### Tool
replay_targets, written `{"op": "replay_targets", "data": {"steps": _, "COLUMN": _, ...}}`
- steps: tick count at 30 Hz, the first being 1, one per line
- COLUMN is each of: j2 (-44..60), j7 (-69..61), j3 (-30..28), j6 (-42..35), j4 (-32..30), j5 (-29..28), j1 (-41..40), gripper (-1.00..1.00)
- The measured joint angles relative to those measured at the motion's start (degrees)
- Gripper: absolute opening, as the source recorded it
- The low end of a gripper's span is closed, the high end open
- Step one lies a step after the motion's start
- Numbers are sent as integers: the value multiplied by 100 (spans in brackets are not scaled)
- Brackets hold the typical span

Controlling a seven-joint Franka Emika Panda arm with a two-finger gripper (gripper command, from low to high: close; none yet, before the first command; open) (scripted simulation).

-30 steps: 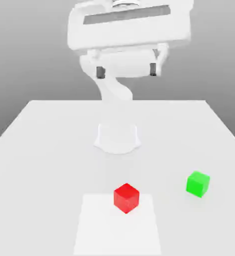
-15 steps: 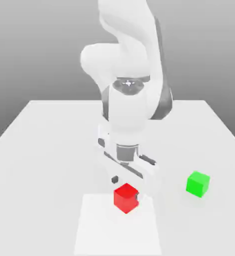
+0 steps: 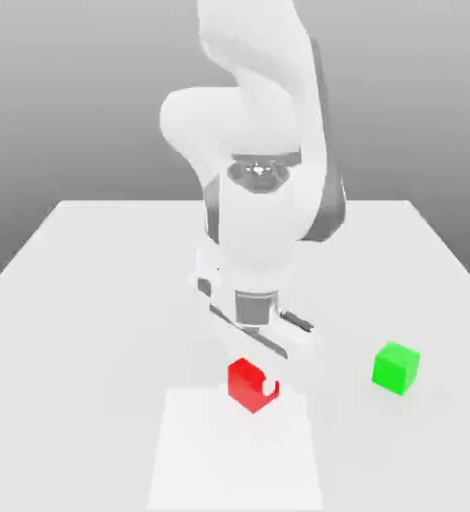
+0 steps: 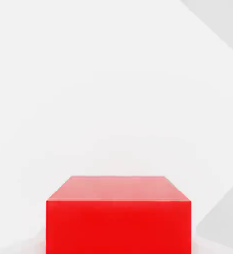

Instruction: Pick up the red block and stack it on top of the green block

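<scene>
- Reaching down over the white surface from above: 1 white arm, wrist pointing at the near part of the surface.
- Sitting low over the red block: the end effector, fingers closed on opposite sides of the red block and gripping it.
- Showing as a pale tab against the red block's front face on the exterior view's right: 1 fingertip.
- Held just above the far edge of a slightly brighter white rectangle marked on the surface, near the front centre of the exterior view: the red block.
- Looming large and square-on in the hand view: the red block, top face paler, front face saturated red, white surface spreading beyond it.
- Sitting on the surface toward the exterior view's right, well apart from the red block and roughly level with it in depth: the green block.
- Standing free, touching nothing but the surface, with its top face bare: the green block.
- Not yet being stacked: the 2 blocks, side by side with open surface between them.
- Casting a faint shadow onto the surface beside the wrist: the arm's lower links.
- Fading to plain grey behind the surface's far edge: the background.
</scene>
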Motion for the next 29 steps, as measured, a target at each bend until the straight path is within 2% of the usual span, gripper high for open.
{"op": "replay_targets", "data": {"steps": 3, "j2": -331, "j7": -368, "j3": 220, "j6": -334, "j4": 20, "j5": 246, "j1": 438, "gripper": -100}}
{"op": "replay_targets", "data": {"steps": 13, "j2": -802, "j7": -1690, "j3": 1467, "j6": -1031, "j4": 273, "j5": 779, "j1": 2322, "gripper": -100}}
{"op": "replay_targets", "data": {"steps": 23, "j2": 174, "j7": -568, "j3": 1612, "j6": -389, "j4": 384, "j5": -899, "j1": 1961, "gripper": -100}}
{"op": "replay_targets", "data": {"steps": 26, "j2": 448, "j7": -372, "j3": 1563, "j6": -111, "j4": 388, "j5": -1174, "j1": 1958, "gripper": -100}}
{"op": "replay_targets", "data": {"steps": 29, "j2": 685, "j7": -352, "j3": 1570, "j6": 203, "j4": 368, "j5": -1208, "j1": 1956, "gripper": -100}}
